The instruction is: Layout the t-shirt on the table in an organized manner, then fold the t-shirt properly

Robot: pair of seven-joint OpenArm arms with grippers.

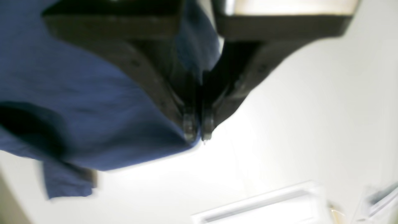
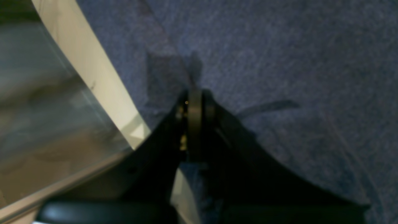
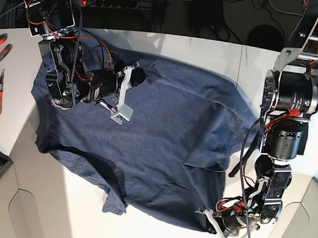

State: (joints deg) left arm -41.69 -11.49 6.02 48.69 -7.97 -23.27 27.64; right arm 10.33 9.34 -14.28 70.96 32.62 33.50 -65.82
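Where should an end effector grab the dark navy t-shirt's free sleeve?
On the dark heathered navy-blue t-shirt, probably pinch the sleeve's hem, coming from the near table edge. It pokes flat onto bare white tabletop, so a finger can likely slide under.

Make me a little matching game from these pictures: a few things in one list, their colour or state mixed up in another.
Things:
1. t-shirt
2. table
3. left hand
4. pliers handles

Colour or state:
A. white
B. red
C. dark blue, spread out but rumpled
D. just opening, by a corner of cloth

Pairs: 1-C, 2-A, 3-D, 4-B
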